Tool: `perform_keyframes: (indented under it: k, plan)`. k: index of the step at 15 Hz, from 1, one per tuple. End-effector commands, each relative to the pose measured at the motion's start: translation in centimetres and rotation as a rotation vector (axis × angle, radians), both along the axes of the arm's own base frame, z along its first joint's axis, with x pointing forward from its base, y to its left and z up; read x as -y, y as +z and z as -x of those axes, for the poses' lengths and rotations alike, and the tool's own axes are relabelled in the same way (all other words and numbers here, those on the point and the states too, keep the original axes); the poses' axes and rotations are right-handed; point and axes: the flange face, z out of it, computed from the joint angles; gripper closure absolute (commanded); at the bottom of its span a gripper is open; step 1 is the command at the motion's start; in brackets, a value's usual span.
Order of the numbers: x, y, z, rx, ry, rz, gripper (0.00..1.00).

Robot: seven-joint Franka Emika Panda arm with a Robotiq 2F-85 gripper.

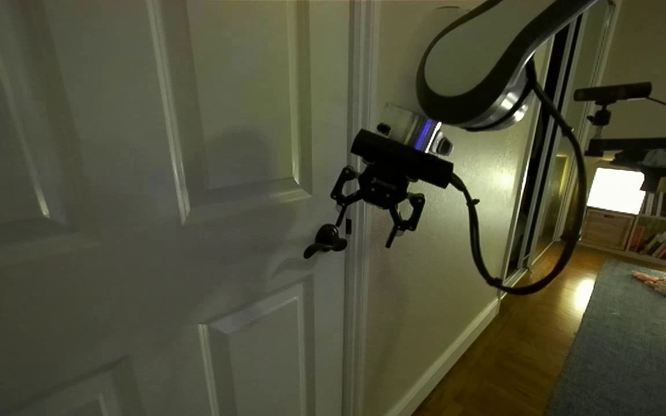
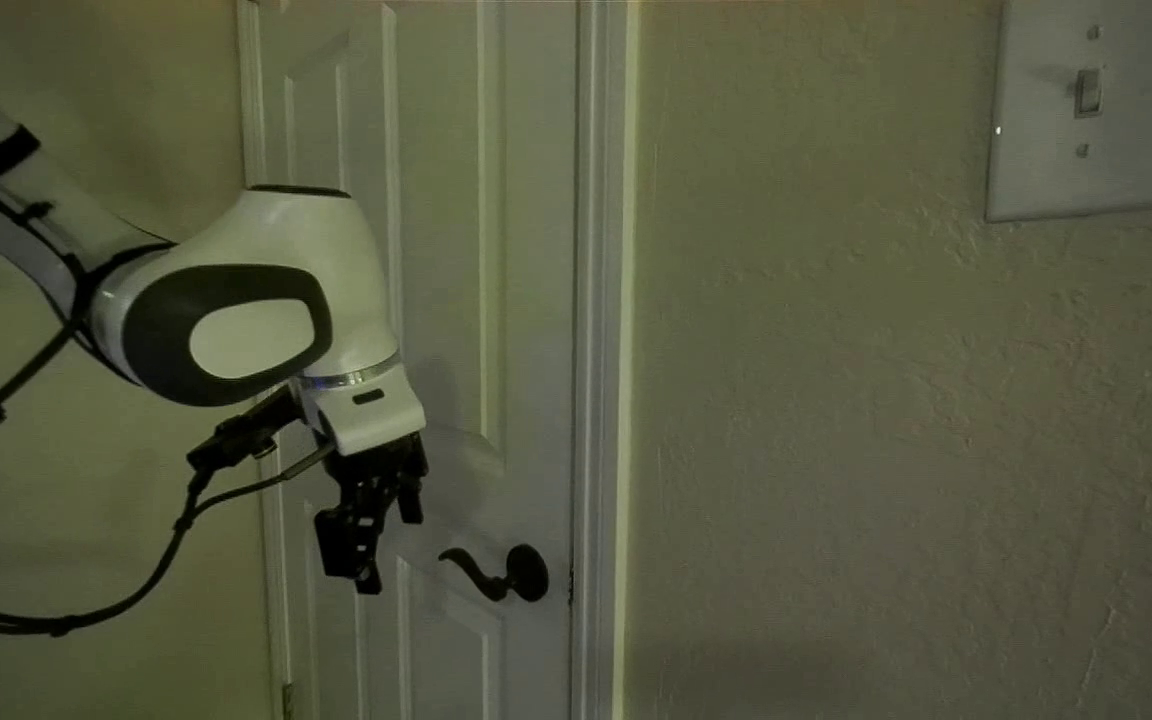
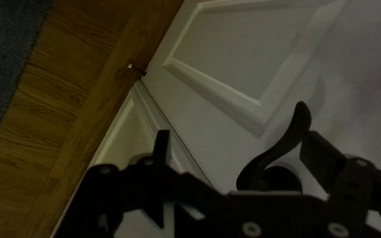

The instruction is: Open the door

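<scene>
The white panelled door [image 1: 113,277] stands shut in its frame; it also shows in an exterior view [image 2: 536,420] and in the wrist view [image 3: 207,122]. Its dark curved lever handle [image 1: 326,245] is near the door's edge and also shows in an exterior view [image 2: 481,578]. My gripper [image 1: 365,236] is open and empty, fingers pointing down, above and in front of the handle; it also shows in an exterior view [image 2: 391,557]. In the wrist view the lever [image 3: 279,145] appears between the spread fingers [image 3: 236,137], nearer one fingertip. Whether they touch cannot be told.
The door frame [image 1: 361,323] and wall [image 1: 425,289] are beside the gripper. A light switch plate [image 2: 1036,170] is on the wall. A cable [image 1: 576,231] loops from the arm. A mirrored sliding door [image 1: 558,190], blue rug [image 1: 616,346] and shelf [image 1: 639,216] are further off.
</scene>
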Motion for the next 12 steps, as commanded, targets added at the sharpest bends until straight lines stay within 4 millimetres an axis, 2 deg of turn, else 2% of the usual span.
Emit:
perform_keyframes:
  k: [1,5,7,12]
  plan:
    - [-0.4,-1.3,-3.3,0.034,-0.103,-0.052,0.0]
    - [-1.5,-3.0,-5.9,0.042,-0.118,-0.091,0.0]
    - [-2.0,-3.5,-6.9,0.057,-0.104,-0.094,0.26]
    - [-2.5,-3.7,-8.1,0.08,-0.093,-0.097,0.61]
